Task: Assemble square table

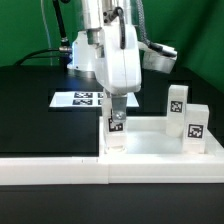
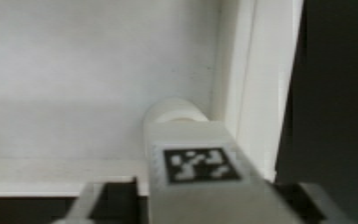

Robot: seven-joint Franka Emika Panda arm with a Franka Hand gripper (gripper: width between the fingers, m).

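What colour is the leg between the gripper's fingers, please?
White leg with a black-and-white tag; the wrist view shows it best.

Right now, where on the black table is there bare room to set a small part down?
The black table is bare at the exterior view's left, between the flat marker board and the long white border rail. It is crowded on the right: the gripper stands at one white tagged leg, and two more legs stand on the white square tabletop.
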